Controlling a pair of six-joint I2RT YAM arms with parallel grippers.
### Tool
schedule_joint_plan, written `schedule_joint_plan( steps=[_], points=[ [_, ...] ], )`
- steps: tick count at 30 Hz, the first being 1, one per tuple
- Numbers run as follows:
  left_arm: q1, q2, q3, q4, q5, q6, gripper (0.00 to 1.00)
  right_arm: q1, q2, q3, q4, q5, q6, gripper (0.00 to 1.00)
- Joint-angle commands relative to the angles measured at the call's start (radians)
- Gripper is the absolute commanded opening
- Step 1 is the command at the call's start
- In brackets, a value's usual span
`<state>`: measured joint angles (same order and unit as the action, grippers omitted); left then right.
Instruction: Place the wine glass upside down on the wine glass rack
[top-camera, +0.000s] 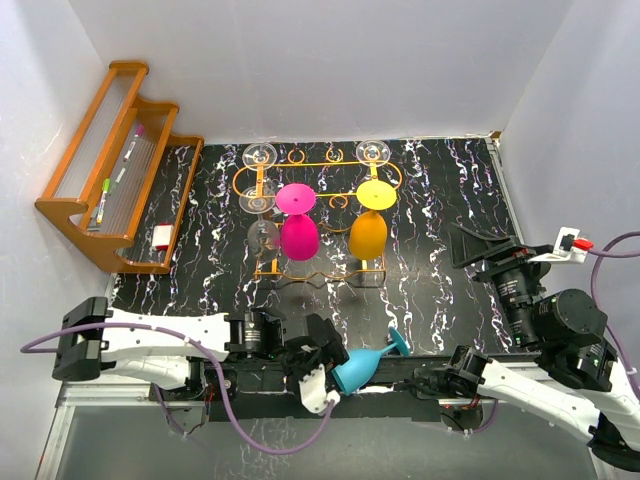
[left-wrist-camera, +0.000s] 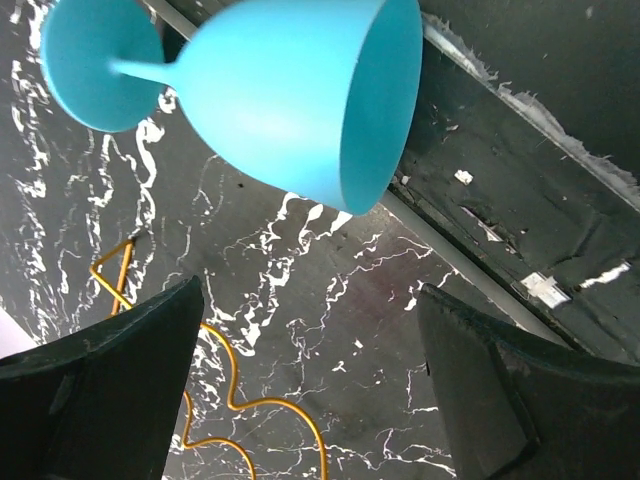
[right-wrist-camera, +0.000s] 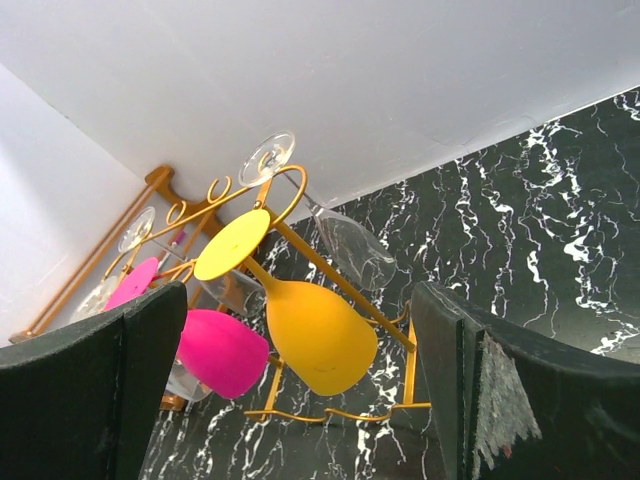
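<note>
A teal wine glass (top-camera: 368, 364) lies on its side at the near edge of the table, foot pointing to the back right. My left gripper (top-camera: 328, 362) is open and empty just left of its bowl. In the left wrist view the teal glass (left-wrist-camera: 290, 100) lies ahead of the open left gripper (left-wrist-camera: 310, 390), not between the jaws. The orange wire wine glass rack (top-camera: 322, 163) stands at the back middle and holds a pink glass (top-camera: 298, 235), a yellow glass (top-camera: 368, 232) and clear glasses upside down. My right gripper (top-camera: 468, 247) is open and empty to the right of the rack (right-wrist-camera: 391, 328).
A stepped wooden shelf (top-camera: 110, 170) with small items stands at the back left. White walls close the table on three sides. A wavy lower bar of the rack (left-wrist-camera: 230, 400) lies near my left jaws. The yellow glass (right-wrist-camera: 315, 335) and pink glass (right-wrist-camera: 220, 350) hang ahead of my right gripper (right-wrist-camera: 300, 390).
</note>
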<state>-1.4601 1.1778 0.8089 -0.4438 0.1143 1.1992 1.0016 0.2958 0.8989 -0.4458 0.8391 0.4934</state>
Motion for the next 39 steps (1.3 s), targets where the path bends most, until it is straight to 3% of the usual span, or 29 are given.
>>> schedule_joint_plan(
  steps=[1, 10, 20, 26, 39],
  points=[
    [-0.024, 0.014, -0.04, 0.173, -0.05, 0.007, 0.86, 0.012, 0.024, 0.023, 0.059, 0.0, -0.055, 0.99],
    [-0.03, -0.109, -0.161, 0.225, -0.081, -0.055, 0.88, 0.029, 0.106, 0.006, 0.093, -0.084, -0.026, 0.99],
    [-0.03, -0.248, -0.199, 0.22, -0.058, -0.216, 0.9, 0.029, -0.004, -0.071, 0.093, 0.099, 0.115, 0.99],
    [-0.03, -0.334, -0.25, 0.225, 0.033, -0.334, 0.89, 0.029, -0.018, -0.068, 0.083, 0.155, 0.106, 0.99],
    [-0.031, -0.248, -0.344, 0.474, 0.021, -0.437, 0.86, 0.029, 0.111, -0.031, 0.093, 0.132, 0.094, 0.99]
  ],
)
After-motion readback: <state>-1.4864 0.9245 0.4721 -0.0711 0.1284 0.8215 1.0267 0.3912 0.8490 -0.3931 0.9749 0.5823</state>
